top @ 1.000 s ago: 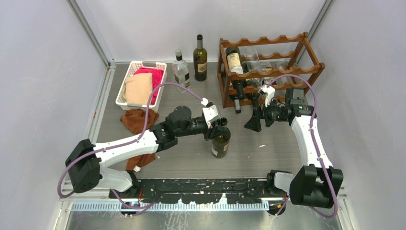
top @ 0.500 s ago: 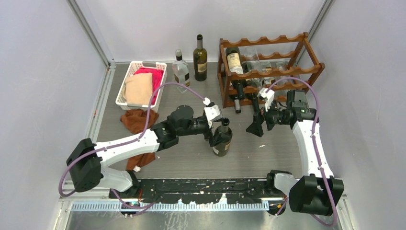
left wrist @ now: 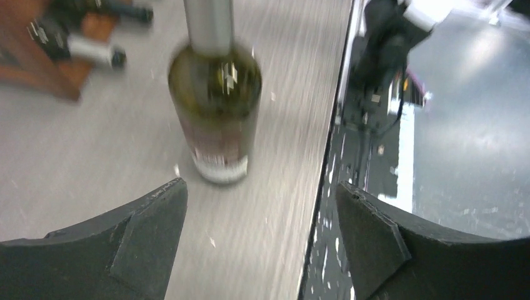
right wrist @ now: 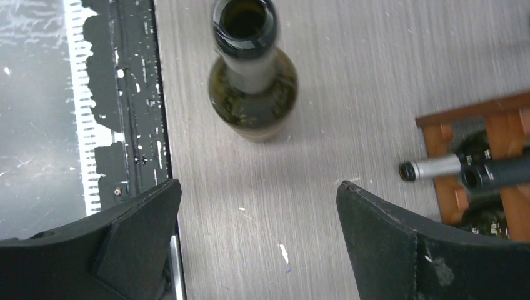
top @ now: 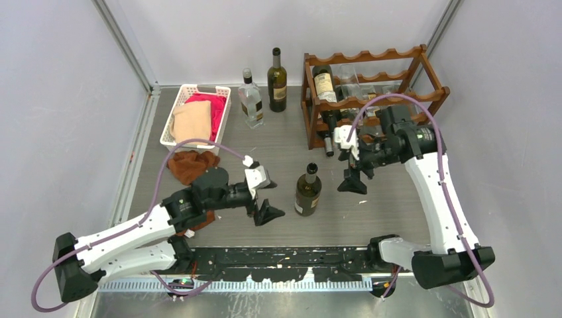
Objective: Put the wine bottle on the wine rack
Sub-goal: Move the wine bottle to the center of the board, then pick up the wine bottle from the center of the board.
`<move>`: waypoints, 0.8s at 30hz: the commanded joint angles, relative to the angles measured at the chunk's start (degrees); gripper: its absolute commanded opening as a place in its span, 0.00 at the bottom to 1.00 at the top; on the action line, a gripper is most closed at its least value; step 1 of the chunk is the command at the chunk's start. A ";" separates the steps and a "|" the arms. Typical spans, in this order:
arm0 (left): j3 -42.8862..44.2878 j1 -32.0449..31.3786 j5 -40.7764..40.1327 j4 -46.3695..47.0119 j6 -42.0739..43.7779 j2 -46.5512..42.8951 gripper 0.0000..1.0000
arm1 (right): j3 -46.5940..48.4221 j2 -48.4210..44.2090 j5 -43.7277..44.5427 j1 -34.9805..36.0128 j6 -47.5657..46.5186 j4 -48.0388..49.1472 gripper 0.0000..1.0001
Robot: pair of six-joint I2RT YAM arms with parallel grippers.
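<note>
We see the wine bottle [top: 307, 192] standing neck up on the grey worktop [top: 397, 212], white walls [top: 265, 26] around; the left pincer [top: 268, 213] and right pincer [top: 353, 181] are both wide apart.

The wine bottle [top: 307, 191] stood upright on the worktop [top: 384, 215], free of both arms. The left tool [top: 268, 214] hung just to its left, jaws spread. The right tool [top: 352, 182], jaws wide too, hovered between it and the wine rack [top: 424, 97].
</note>
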 commanded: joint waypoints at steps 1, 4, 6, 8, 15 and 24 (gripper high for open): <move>-8.09 -0.05 -4.65 1.48 -6.43 -3.61 0.87 | 3.27 0.35 7.31 10.41 7.31 5.90 1.00; -11.57 -0.05 -6.32 4.66 -8.43 -5.96 0.87 | 6.15 3.66 9.03 15.48 10.29 7.25 1.00; -12.54 -0.05 -6.89 5.40 -8.63 -6.70 0.87 | 8.61 6.29 8.77 17.76 11.60 6.96 0.99; -12.90 -0.05 -7.44 5.28 -8.62 -6.95 0.87 | 9.76 7.96 9.33 20.28 13.46 8.05 0.97; -13.69 -0.04 -7.38 5.50 -9.27 -6.17 0.87 | 10.02 10.35 12.61 26.14 15.91 9.67 0.79; -14.02 -0.05 -6.95 6.95 -10.02 -5.25 0.87 | 9.15 11.41 17.52 29.61 16.61 10.73 0.31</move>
